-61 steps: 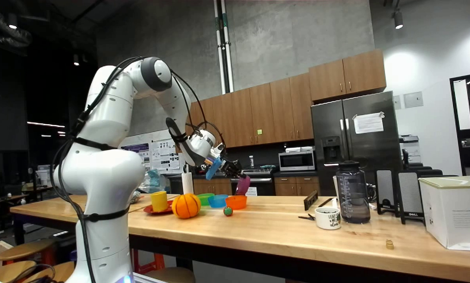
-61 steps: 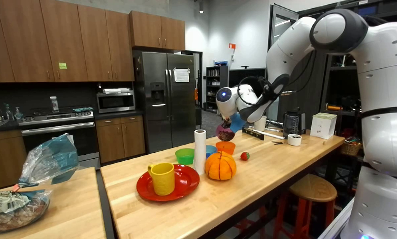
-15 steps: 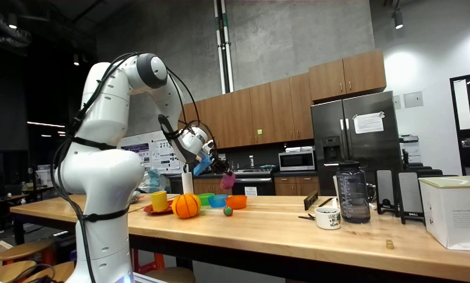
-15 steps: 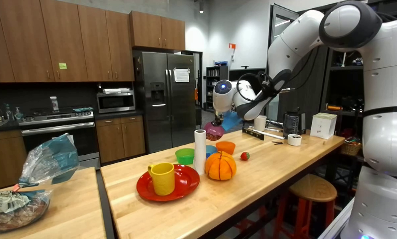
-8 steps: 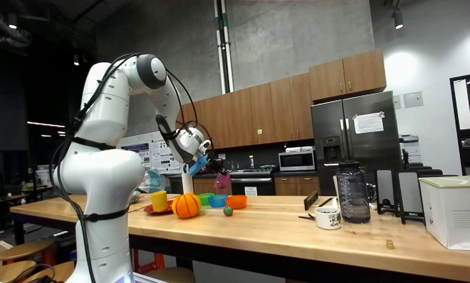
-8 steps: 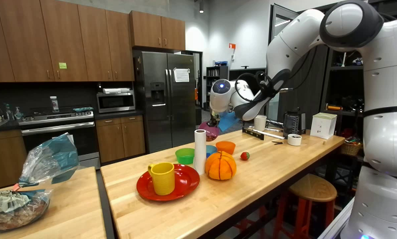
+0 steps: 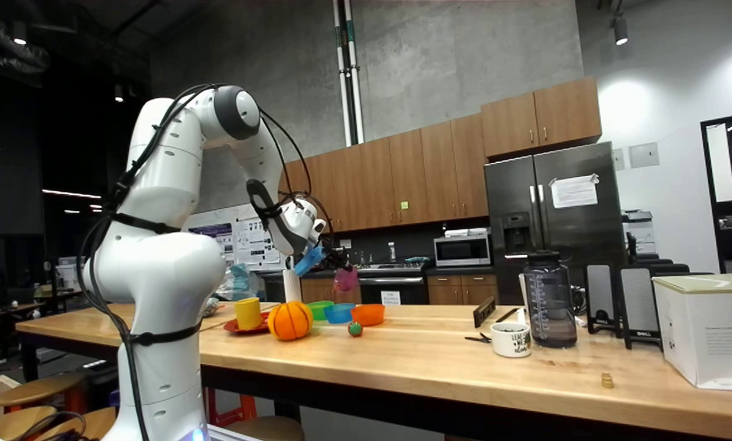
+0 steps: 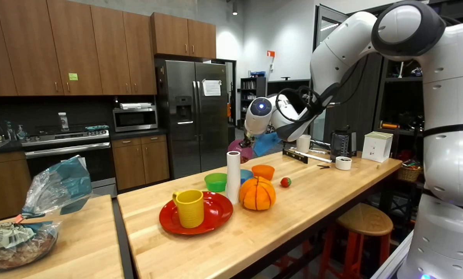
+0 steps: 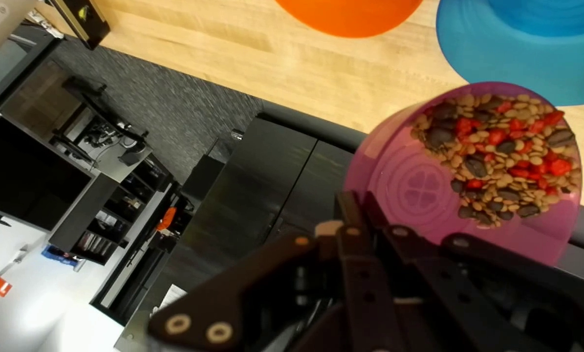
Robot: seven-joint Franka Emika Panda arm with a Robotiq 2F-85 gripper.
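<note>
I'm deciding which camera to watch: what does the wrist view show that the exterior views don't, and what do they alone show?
Only the wrist view shows the clover-like mark on the floor of the pink bowl, and the loose tan, dark and red bits beside it, piece by piece.

Only the exterior views show the yellow mug on the red plate, the orange pumpkin and the green bowl.

Both kinds show the tool holding the pink bowl, and the orange bowl and blue bowl on the wooden table.
</note>
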